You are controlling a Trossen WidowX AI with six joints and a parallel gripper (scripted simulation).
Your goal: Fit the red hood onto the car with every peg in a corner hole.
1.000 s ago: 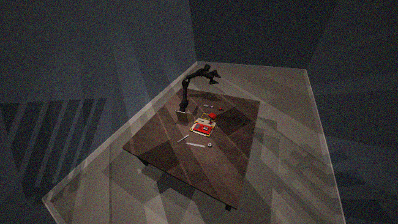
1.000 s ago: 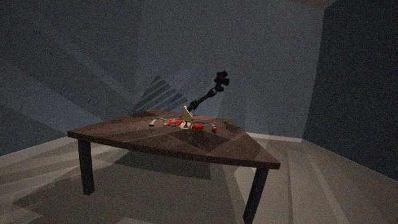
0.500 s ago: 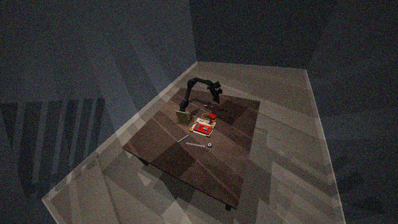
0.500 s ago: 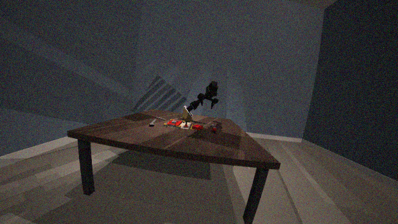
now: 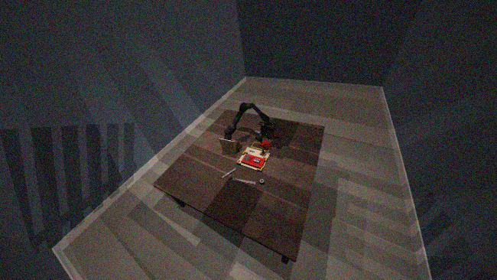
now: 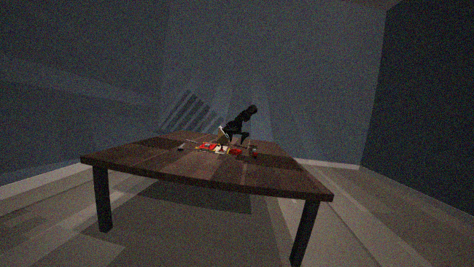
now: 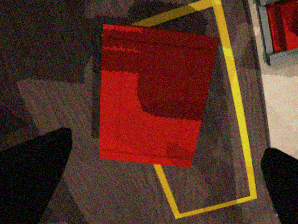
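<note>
The end effector (image 7: 156, 183) is wide open and holds nothing. Its two dark fingers show at the bottom corners of the wrist view, far apart.

The red hood (image 7: 154, 95) lies flat on the table (image 5: 214, 191), right under the end effector and a little ahead of the gap between the fingers. It looks close to a square, a bit longer from top to bottom in the wrist view, and it is turned a little to one side. It lies partly over a yellow outline (image 7: 233, 96) marked on the table, sticking out past the outline's left side.

In the top view the hood (image 5: 264, 144) is just beside the car (image 5: 252, 160), which sits in its yellow-edged jig nearer the middle of the table. The arm (image 5: 245, 115) bends over from the far side.

I think the next move is to go straight down, so a finger lands on each side of the hood. The fingers look wide enough to fit round it. A small turn of the wrist may help line up with the tilted sides.

There is open room left and below the hood. The jig corner (image 7: 280, 23) is near on the right, so that side is tighter. The table edges are well away.
</note>
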